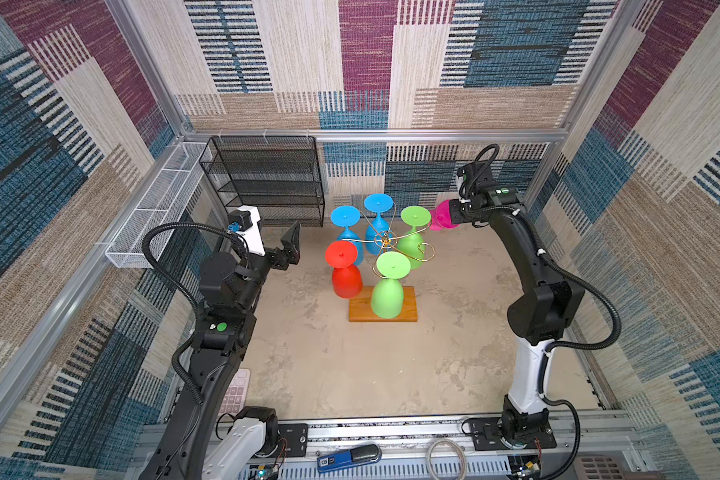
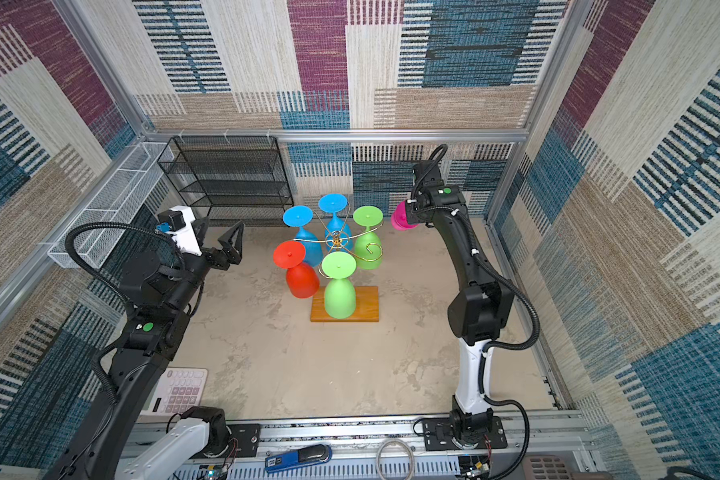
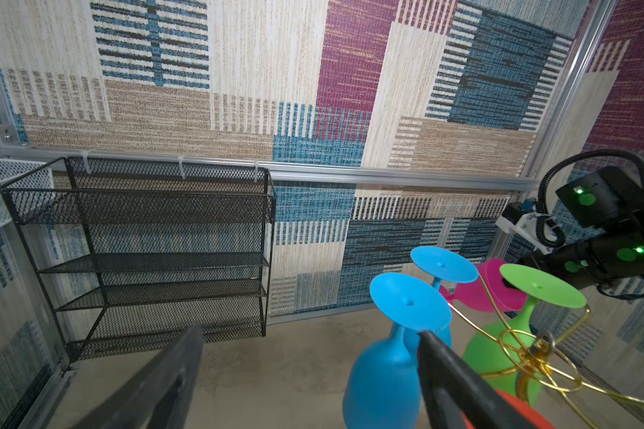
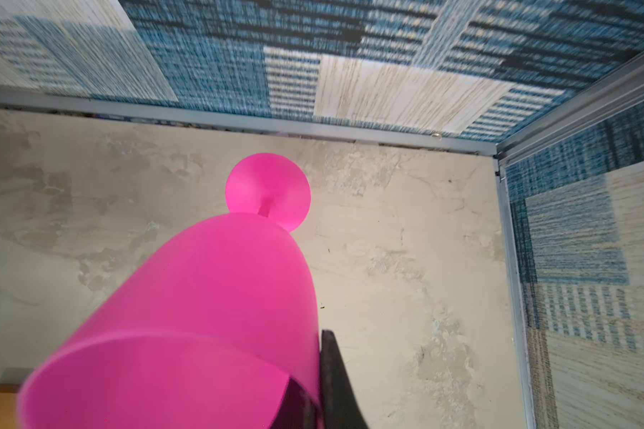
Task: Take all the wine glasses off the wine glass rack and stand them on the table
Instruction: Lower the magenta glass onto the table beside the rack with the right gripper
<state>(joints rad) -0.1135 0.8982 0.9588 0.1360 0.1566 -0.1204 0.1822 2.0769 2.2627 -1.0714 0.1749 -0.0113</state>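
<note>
It is bright all over, and the light is soft and even. Shadows on the floor [image 1: 350,365] are very faint. Both top views look sharp, but straight lines lean out near the edges. In my left wrist view, my left fingers [image 3: 157,386] are dark and fuzzy up close. In my right wrist view, the pink glass [image 4: 201,315] looks blurry, and the wall behind looks smeared.

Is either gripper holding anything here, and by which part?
Right gripper pinches the pink glass by the rim of its bowl. Left gripper is open, holding nothing.
</note>
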